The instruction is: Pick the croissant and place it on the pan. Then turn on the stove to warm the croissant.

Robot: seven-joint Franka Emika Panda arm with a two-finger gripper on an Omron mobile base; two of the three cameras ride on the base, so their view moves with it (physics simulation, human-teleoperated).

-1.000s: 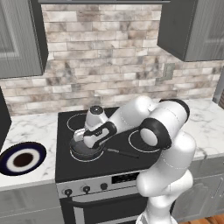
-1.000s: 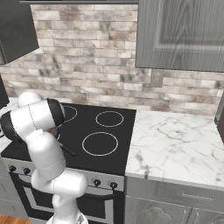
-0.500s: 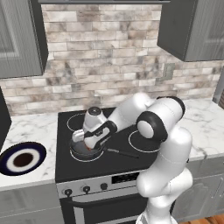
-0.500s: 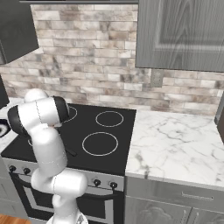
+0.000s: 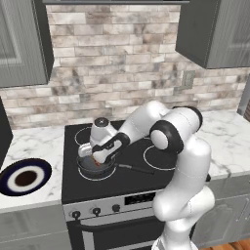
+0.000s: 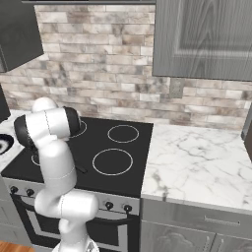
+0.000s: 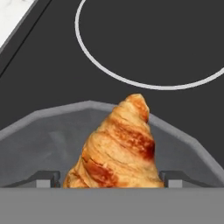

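I see the tool [image 5: 97,158] down inside the pan [image 5: 85,167] on the stove [image 5: 146,180] (front-left burner). The croissant [image 7: 117,151] sits between its fingertips, over the pan's floor; whether they clamp it, I cannot tell.

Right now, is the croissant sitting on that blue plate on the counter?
No, the croissant is over the pan on the stove, while the blue plate holds none.
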